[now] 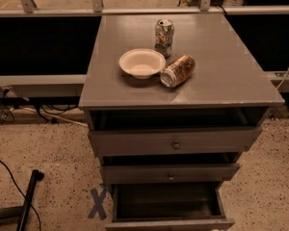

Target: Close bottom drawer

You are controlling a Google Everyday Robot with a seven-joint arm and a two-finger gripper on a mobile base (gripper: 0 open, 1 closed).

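Note:
The bottom drawer point(169, 223) is the lowest of three grey drawers in the cabinet. It stands pulled far out, and its dark inside point(167, 200) shows in the camera view. Its thin front runs along the lower edge of the picture. The middle drawer point(171, 173) and the top drawer point(175, 141), each with a small knob, stand slightly out. My gripper is not in view.
On the grey cabinet top point(231, 76) sit a white bowl point(142, 63), an upright can point(164, 36) and a can on its side point(177, 71). A blue X point(99, 203) marks the speckled floor at the left. A black pole point(29, 201) and cables lie farther left.

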